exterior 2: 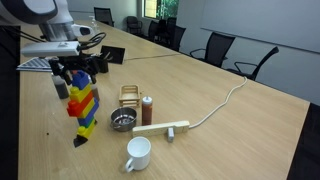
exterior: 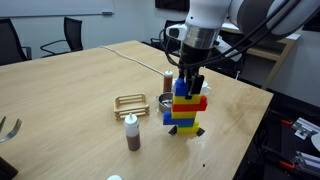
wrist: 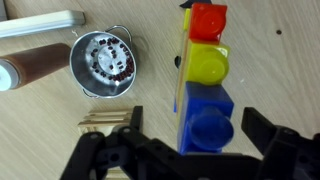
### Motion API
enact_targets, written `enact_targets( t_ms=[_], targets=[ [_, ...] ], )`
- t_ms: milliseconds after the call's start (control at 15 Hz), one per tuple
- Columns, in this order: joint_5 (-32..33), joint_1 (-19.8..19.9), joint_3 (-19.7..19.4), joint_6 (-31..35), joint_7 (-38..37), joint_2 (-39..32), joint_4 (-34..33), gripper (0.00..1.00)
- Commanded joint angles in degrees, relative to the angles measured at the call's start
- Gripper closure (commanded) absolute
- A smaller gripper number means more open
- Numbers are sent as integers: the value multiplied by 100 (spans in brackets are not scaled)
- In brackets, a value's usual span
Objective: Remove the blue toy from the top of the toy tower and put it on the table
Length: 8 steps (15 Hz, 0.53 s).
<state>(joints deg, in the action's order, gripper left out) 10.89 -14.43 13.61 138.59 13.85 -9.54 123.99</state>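
The toy tower stands on the light-wood table, in stacked blue, yellow and red bricks on a dark base; it also shows in an exterior view. The blue toy sits on top of it, above a yellow brick and a red one. My gripper is open, with one finger on each side of the blue toy and a small gap to each. In both exterior views the gripper hangs over the tower's top and partly hides the blue toy.
A small metal pot, a brown-and-white bottle, a wooden rack and a white power strip lie beside the tower. A white mug stands nearer the table's edge. A cable runs across the table. Chairs ring it.
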Motion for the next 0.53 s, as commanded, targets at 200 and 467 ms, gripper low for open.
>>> enact_targets(
  t_ms=[200,467],
  targets=[
    [-93,70,35,42,234,6,95,3],
    [-10,64,13,56,198,6,169,0]
  ],
)
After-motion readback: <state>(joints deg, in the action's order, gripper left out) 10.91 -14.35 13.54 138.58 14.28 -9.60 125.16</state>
